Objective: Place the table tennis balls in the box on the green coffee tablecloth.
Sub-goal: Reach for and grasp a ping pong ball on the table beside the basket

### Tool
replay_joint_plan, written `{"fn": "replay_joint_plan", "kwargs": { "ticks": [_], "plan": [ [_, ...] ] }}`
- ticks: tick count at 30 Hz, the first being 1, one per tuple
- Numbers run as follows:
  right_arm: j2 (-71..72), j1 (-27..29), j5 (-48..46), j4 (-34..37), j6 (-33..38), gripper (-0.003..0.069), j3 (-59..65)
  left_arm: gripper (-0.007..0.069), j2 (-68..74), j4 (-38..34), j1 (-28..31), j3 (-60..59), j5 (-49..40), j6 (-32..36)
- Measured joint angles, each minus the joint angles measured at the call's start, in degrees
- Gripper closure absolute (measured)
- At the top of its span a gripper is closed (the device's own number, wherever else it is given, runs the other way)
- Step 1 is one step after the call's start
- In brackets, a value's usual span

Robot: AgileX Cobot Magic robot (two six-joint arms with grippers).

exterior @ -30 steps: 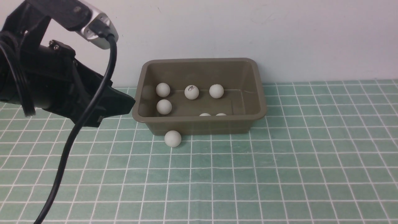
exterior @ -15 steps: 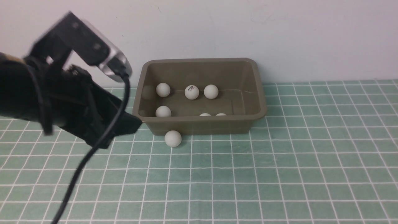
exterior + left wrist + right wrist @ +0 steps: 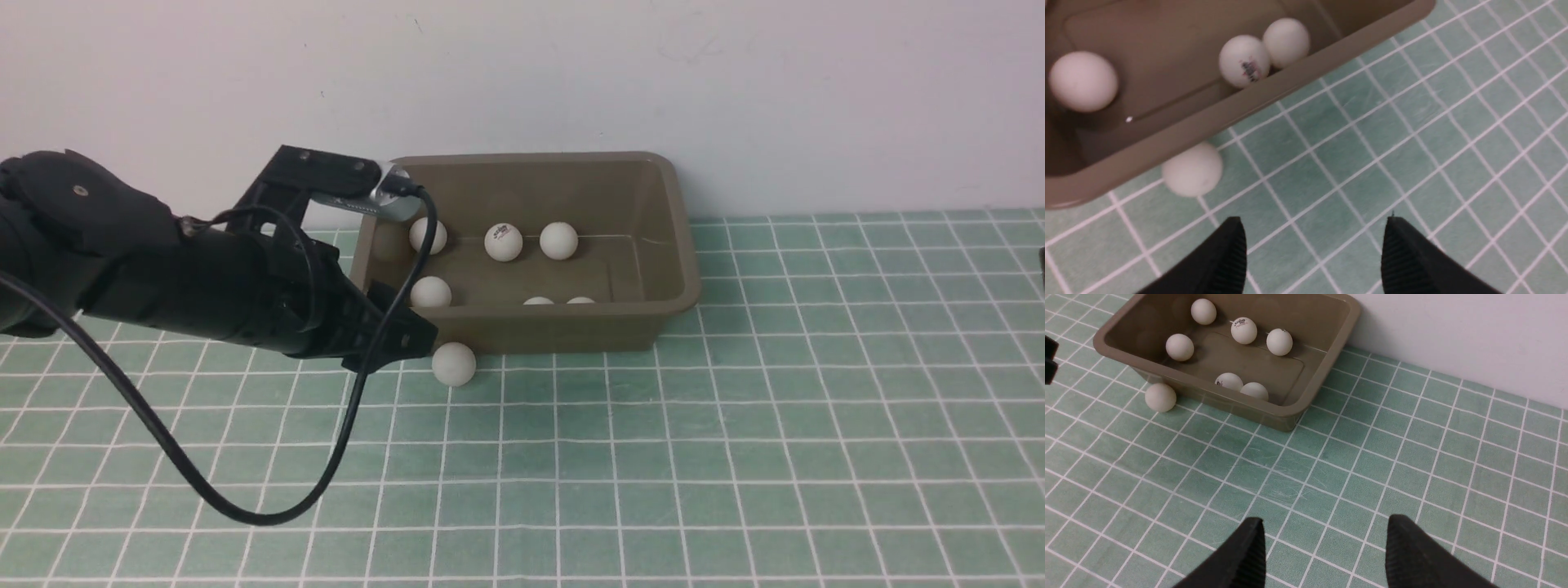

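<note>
Left gripper (image 3: pixel 1312 222) hung empty, jaws apart, just beside the one loose ball (image 3: pixel 453 363) on the green tablecloth (image 3: pixel 735 425) right in front of the box (image 3: pixel 522 328), with six balls (image 3: pixel 504 242) already inside.

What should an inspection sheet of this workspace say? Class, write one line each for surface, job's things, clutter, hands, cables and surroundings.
Surface: green coffee tablecloth, flat, white grid.
Job's things: box at the back; six table tennis balls inside; one loose ball on the cloth beside the box's near side.
Clutter: nothing seen.
Hands: left hand open, empty, just short of the loose ball; right hand open, empty, away from the box.
Cables: black cable loops down from the left wrist.
Surroundings: plain white wall behind.
</note>
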State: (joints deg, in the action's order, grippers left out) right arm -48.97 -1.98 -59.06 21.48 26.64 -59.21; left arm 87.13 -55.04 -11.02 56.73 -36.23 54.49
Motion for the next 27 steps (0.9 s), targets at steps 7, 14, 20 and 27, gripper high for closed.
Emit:
{"fn": "replay_joint_plan", "kwargs": {
  "ticks": [7, 14, 20, 27],
  "plan": [
    [0.00, 0.00, 0.00, 0.00, 0.51, 0.0288, 0.00, 0.0219, -6.80, -1.16, 0.00, 0.00, -2.86, 1.82],
    [0.00, 0.00, 0.05, 0.00, 1.32, 0.0288, 0.00, 0.0219, -17.04, -0.98, 0.00, 0.00, -4.78, 1.44],
    [0.00, 0.00, 0.12, 0.00, 1.50, 0.0288, 0.00, 0.0219, -25.20, 2.65, 0.00, -0.38, -8.88, -3.52],
    [0.00, 0.00, 0.12, 0.00, 1.50, 0.0288, 0.00, 0.0219, -33.87, 6.26, 0.00, -9.79, -13.09, -10.88]
  ]
}}
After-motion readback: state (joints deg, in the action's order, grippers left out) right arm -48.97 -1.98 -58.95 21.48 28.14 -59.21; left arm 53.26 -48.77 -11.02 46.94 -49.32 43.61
